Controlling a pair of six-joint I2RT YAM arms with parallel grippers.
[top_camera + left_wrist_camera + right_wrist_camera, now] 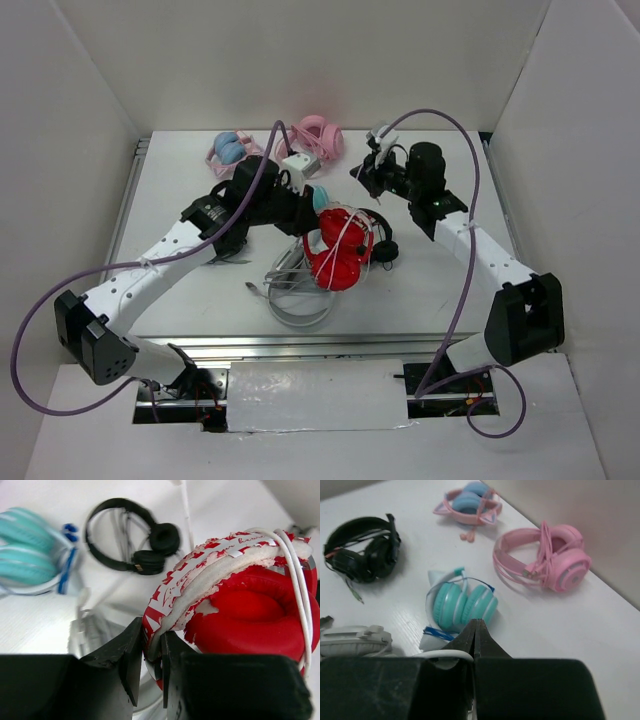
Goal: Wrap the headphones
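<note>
Left gripper (150, 666): its two black fingers are pressing together on the headband of the headphones (250, 605), clamping the worn band where the red covering is flaking off the pale padding. The white cable (299, 595) is lying in several strands over the top of the band and down across the red ear cushion.

Right gripper (476, 625): its fingers are meeting with no visible gap. A loop of the white cable is curving in from the left and ending at the seam low between them, so it appears to be pinched there.

In the top view the headphones are hanging from the left gripper over the middle of the table (400, 300), cups downward, with white strands crossing them.

Surroundings:
- Small black headphones (132, 535) are lying just beyond the red pair.
- Teal headphones (462, 605) are sitting directly ahead of the right gripper.
- Pink headphones (545, 560) are resting near the back wall.
- A pink-and-blue cat-ear pair (467, 502) is lying well apart at the far edge.
- A larger black headset (362, 550) is showing in the right wrist view.
- A white pair (300, 290) is lying on the table beside the red headphones.
</note>
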